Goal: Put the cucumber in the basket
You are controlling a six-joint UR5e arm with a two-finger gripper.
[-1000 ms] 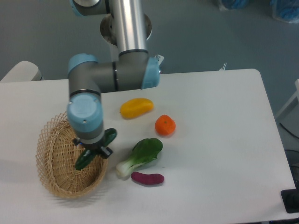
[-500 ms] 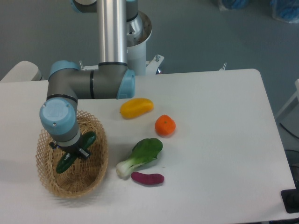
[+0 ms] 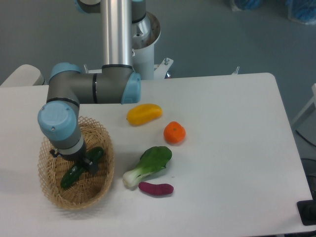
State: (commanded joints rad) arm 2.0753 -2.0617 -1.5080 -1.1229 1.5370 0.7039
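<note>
The dark green cucumber [image 3: 72,176] lies slanted inside the tan wicker basket [image 3: 74,202] at the table's front left, on the basket's floor. My gripper [image 3: 85,162] points down into the basket. Its black fingers are open above the middle of the cucumber. The blue and grey wrist above hides most of the gripper.
To the right of the basket lie a bok choy [image 3: 149,164], a purple vegetable [image 3: 156,188], an orange [image 3: 174,133] and a yellow fruit [image 3: 143,113]. The arm's forearm [image 3: 94,89] reaches across above the basket's far rim.
My gripper carried the cucumber left from the basket's right rim to over its middle. It then lowered the cucumber deeper into the basket.
</note>
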